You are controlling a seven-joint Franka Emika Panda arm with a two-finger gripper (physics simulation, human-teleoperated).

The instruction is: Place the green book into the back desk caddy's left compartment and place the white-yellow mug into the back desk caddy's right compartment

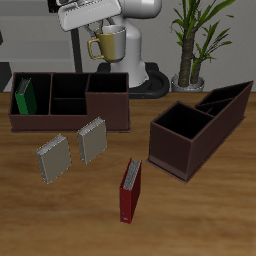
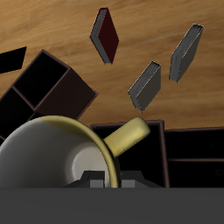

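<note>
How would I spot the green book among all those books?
Find the long, step-rimmed caddy at the back of the table. The green book stands upright inside its narrow end section. The red book and two grey notebooks sit out on the open table; this is the only green one.

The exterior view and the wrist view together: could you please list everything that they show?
green book: one, bright green, upright in the back desk caddy's left compartment.
white-yellow mug: one, held in the air above the back desk caddy.
right compartment: one, dark brown, nothing in it yet.
sloping-rim caddy: one, dark brown, nearer the plant.
spiral notebooks: two, grey, before the back caddy.
red book: one, near the table's front edge.
potted plant: one, green, behind the table.
table: one, wood.
gripper: one, white, fingers closed on the mug.
</note>
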